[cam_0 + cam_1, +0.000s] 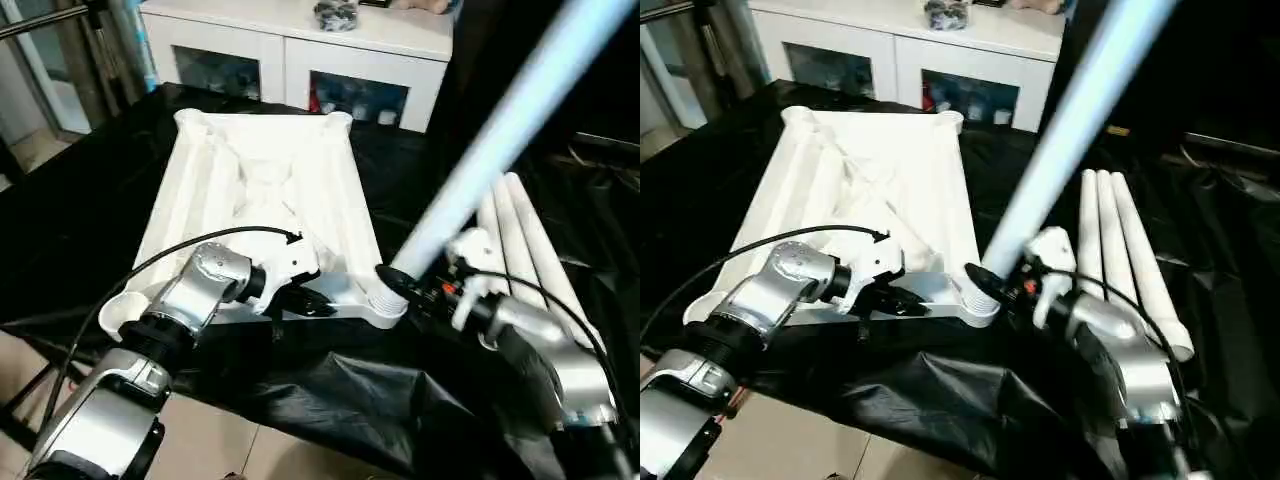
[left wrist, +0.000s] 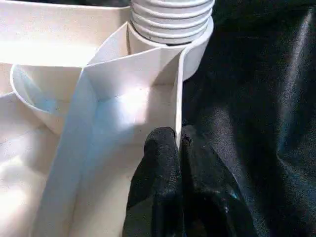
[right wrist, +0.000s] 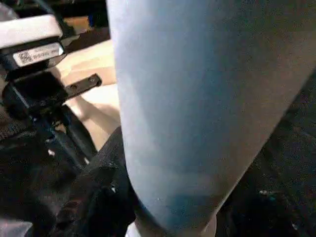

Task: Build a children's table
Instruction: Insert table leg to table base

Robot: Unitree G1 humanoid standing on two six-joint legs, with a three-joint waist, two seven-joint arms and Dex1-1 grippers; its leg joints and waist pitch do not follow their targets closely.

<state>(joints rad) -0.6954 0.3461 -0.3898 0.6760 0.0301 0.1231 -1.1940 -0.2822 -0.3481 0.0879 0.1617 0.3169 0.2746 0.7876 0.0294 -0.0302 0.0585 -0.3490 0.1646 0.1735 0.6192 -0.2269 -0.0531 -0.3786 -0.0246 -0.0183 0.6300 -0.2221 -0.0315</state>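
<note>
Table top [image 1: 260, 190] rim pinched by left fingers [image 2: 163, 163]; right fingers grip leg [image 1: 500, 140].

The raised leg [image 1: 500, 140] is cut off by the frame's top edge.

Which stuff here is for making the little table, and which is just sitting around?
For the table:
- tabletop, upside down
- leg held by the right gripper, its threaded end at a corner socket
- three spare legs
- left gripper, pinching the tabletop's edge

Just sitting around:
- white cabinet
- black cloth
</note>
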